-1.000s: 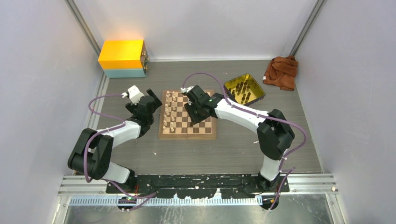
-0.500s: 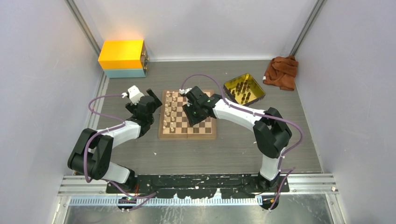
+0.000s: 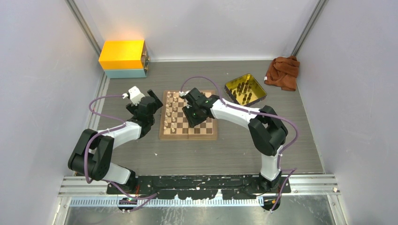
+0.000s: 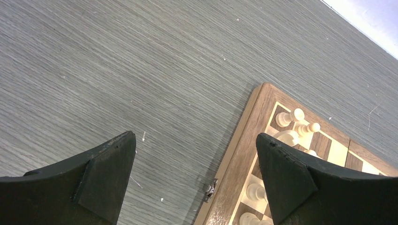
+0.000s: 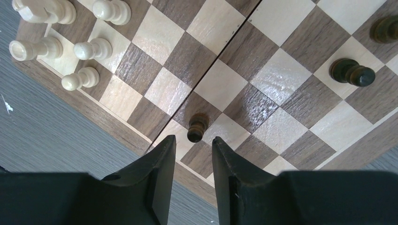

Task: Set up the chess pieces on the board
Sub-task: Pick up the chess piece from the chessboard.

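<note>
Grey wood-grain table [image 3: 234,150], pale walls all round, and the board [image 3: 206,130] lies flat in the middle, between the 2 arms. Cream pieces [image 3: 172,112] stand upright in 2 columns down its left side.

Over to the right gripper [image 5: 193,140]: it hangs low over the checks close to the board's border. Its fingers [image 5: 157,187] are parted by a narrow gap with nothing between them. Just ahead of those tips stands a dark pawn [image 5: 197,127], upright on a square beside the centre seam and apart from both fingers. 2 more dark pieces [image 5: 353,72] stand further out on the checks, 1 of them right at the edge of the wrist view.

Now the left gripper [image 4: 195,137]: it sits over bare table just beside the board's left border. Its fingers [image 4: 105,173] are spread wide and empty. Its camera catches the board's corner, a few cream men and a small metal fitting [image 4: 209,190] on the board's edge.

Far right, a yellow tray [image 3: 257,84] holds dark chessmen [image 3: 242,91], close to the board. Beyond the tray lies a rust-brown cloth [image 3: 282,71]. In the far left corner sits a yellow-and-teal box [image 3: 123,58].
</note>
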Controlling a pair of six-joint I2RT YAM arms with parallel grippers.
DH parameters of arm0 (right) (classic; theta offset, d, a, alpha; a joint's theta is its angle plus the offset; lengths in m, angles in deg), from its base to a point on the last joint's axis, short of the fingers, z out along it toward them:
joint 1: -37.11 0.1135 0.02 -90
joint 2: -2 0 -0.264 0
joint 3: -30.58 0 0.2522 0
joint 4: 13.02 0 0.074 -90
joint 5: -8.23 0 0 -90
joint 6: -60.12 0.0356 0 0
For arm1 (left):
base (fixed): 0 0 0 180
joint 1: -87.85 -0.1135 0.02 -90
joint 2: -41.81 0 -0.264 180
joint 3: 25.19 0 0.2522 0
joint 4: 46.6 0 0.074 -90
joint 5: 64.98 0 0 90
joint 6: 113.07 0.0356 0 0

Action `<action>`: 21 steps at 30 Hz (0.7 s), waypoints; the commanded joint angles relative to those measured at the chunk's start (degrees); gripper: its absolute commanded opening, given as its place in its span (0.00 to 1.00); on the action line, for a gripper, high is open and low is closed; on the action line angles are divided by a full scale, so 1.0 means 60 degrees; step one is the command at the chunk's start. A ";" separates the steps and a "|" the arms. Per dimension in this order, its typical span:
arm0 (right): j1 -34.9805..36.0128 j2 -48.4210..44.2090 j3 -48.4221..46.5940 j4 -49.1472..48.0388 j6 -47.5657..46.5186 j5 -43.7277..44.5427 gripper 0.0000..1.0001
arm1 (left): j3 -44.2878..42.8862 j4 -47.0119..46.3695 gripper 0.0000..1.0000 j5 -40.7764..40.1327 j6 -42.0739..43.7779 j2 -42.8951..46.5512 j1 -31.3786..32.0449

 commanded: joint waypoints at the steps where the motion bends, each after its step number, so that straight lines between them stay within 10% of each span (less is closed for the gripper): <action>1: 0.0033 0.0055 -0.0528 -0.0356 -0.0149 -0.0086 0.40 | 0.0039 -0.0465 0.99 -0.0280 -0.0056 0.0134 0.0057; 13: 0.0028 0.0424 -0.0751 -0.0240 -0.0202 0.0029 0.38 | 0.0052 -0.0555 0.99 -0.0291 -0.0041 0.0011 0.0057; 21: 0.0002 0.0366 -0.0816 -0.0148 -0.0234 0.0313 0.16 | 0.0050 -0.0555 0.99 -0.0340 -0.0026 0.0024 0.0057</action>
